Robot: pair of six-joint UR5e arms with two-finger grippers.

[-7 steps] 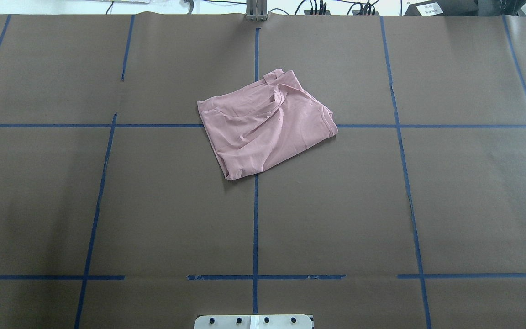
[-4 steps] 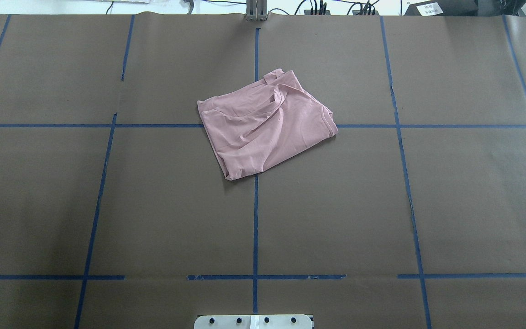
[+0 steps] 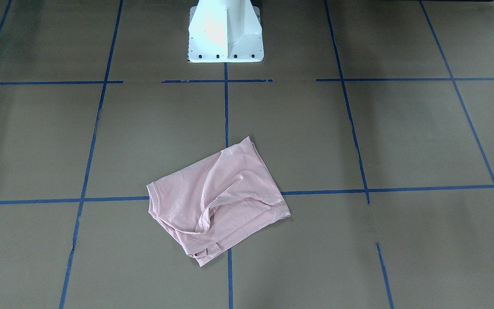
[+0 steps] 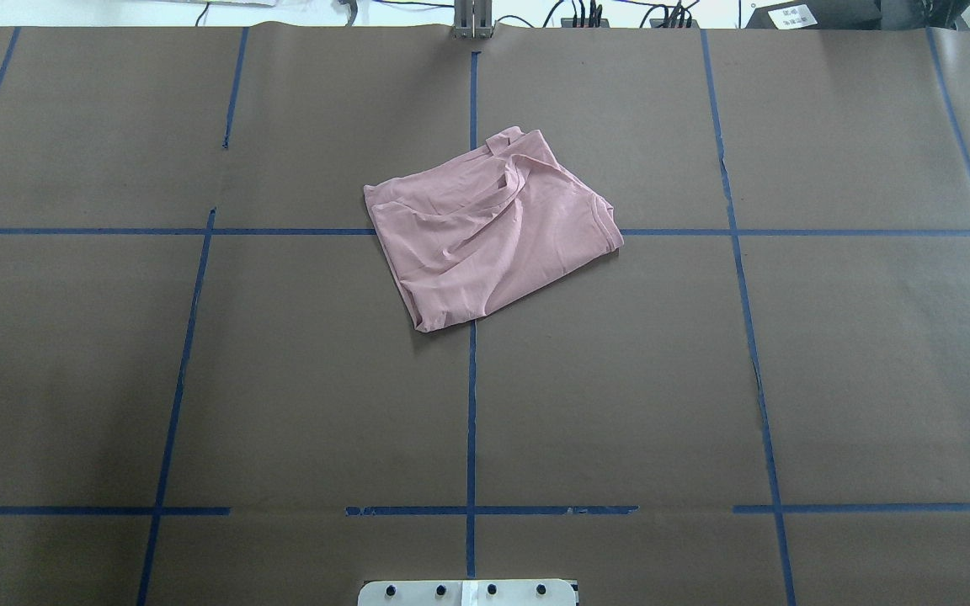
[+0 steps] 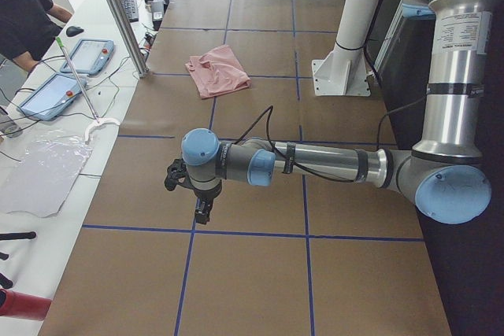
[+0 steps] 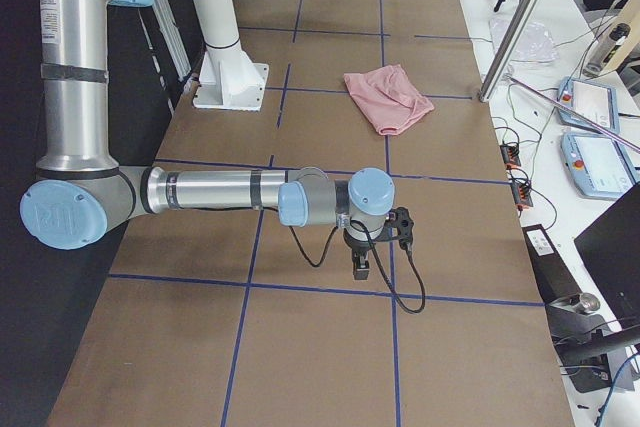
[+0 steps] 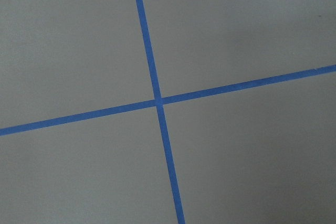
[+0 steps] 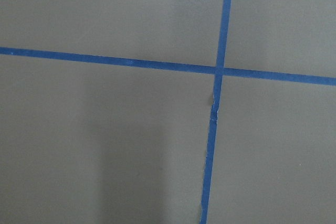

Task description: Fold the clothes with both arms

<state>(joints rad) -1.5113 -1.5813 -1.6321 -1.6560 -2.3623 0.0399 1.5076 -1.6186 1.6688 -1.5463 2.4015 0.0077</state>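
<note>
The pale pink T-shirt (image 4: pixel 489 231) lies folded into a rumpled, skewed rectangle on the brown table, just beyond its centre, with the plain side up. It also shows in the front view (image 3: pixel 217 201) and in both side views (image 5: pixel 218 70) (image 6: pixel 388 97). Neither arm touches it. My left gripper (image 5: pixel 203 212) hangs over a tape crossing far out to the left of the shirt. My right gripper (image 6: pixel 360 269) hangs over a tape crossing far out to the right. Each shows in a side view only, so I cannot tell whether it is open or shut. Both wrist views show only tape crossings.
The white pedestal base (image 3: pixel 225 34) stands at the robot's side of the table. Blue tape lines (image 4: pixel 471 404) grid the brown cover. A metal post (image 5: pixel 118 13), control tablets (image 5: pixel 87 57) and an operator (image 5: pixel 24 13) are along the far edge.
</note>
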